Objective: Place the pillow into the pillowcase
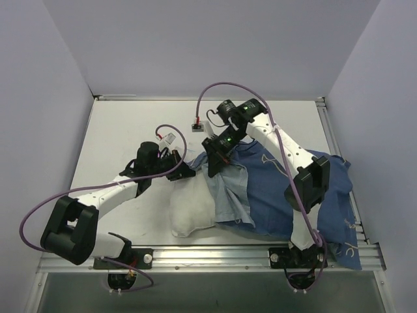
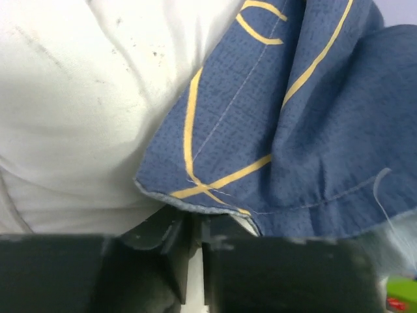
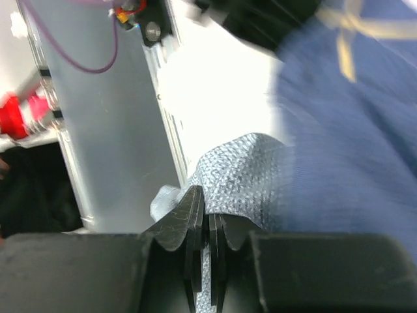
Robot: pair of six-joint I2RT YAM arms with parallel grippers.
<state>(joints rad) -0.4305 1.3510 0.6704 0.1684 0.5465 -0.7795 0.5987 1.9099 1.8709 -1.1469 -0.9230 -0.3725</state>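
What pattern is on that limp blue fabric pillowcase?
The pillowcase is navy with cream-yellow outlines; left wrist view.

Bare table [image 1: 124, 130] left and far gives me passage. Pillow [image 1: 193, 210], pillowcase [image 1: 273, 189] and my right arm [image 1: 287, 147] obstruct centre and right.

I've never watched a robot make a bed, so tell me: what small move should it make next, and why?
Probably draw the pillowcase hem a little further over the pillow. The right gripper is pinching the pale edge, the left gripper looks closed at the hem, and much pillow is bare.
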